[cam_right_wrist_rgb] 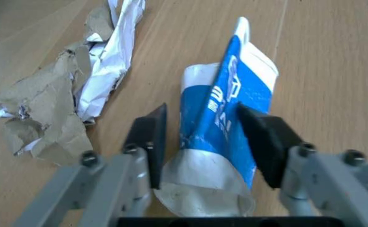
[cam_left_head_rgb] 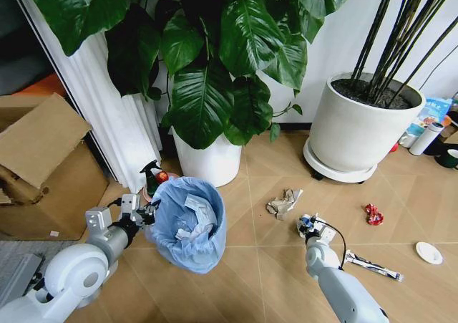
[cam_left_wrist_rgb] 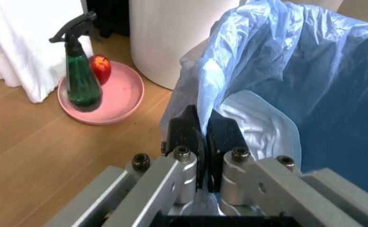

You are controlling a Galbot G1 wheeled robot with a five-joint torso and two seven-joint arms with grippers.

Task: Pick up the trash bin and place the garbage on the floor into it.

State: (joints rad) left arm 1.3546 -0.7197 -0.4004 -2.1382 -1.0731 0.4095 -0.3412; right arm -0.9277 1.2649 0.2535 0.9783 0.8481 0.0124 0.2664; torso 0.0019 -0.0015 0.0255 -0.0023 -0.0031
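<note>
The trash bin (cam_left_head_rgb: 187, 226), lined with a light-blue bag, stands at the left on the floor (cam_left_head_rgb: 265, 266) and holds white scraps. My left gripper (cam_left_head_rgb: 145, 213) is shut on its rim, pinching the bag (cam_left_wrist_rgb: 259, 61) between the fingers (cam_left_wrist_rgb: 185, 135). Garbage lies to the right: crumpled paper (cam_left_head_rgb: 284, 201), a red wrapper (cam_left_head_rgb: 373, 214), a flat printed wrapper (cam_left_head_rgb: 372, 266) and a white disc (cam_left_head_rgb: 429, 252). My right gripper (cam_left_head_rgb: 312, 227) hangs low over the floor, open, its fingers (cam_right_wrist_rgb: 149, 135) on either side of a blue-and-white wrapper (cam_right_wrist_rgb: 225, 142). Torn brown and white paper (cam_right_wrist_rgb: 76, 94) lies beside it.
A green spray bottle (cam_left_wrist_rgb: 81, 80) and a red fruit (cam_left_wrist_rgb: 100, 68) sit on a pink dish (cam_left_wrist_rgb: 117, 97) behind the bin. Two large white plant pots (cam_left_head_rgb: 207, 162) (cam_left_head_rgb: 361, 133) stand at the back. A cardboard box (cam_left_head_rgb: 43, 169) is at the left, a white flask (cam_left_head_rgb: 426, 138) far right.
</note>
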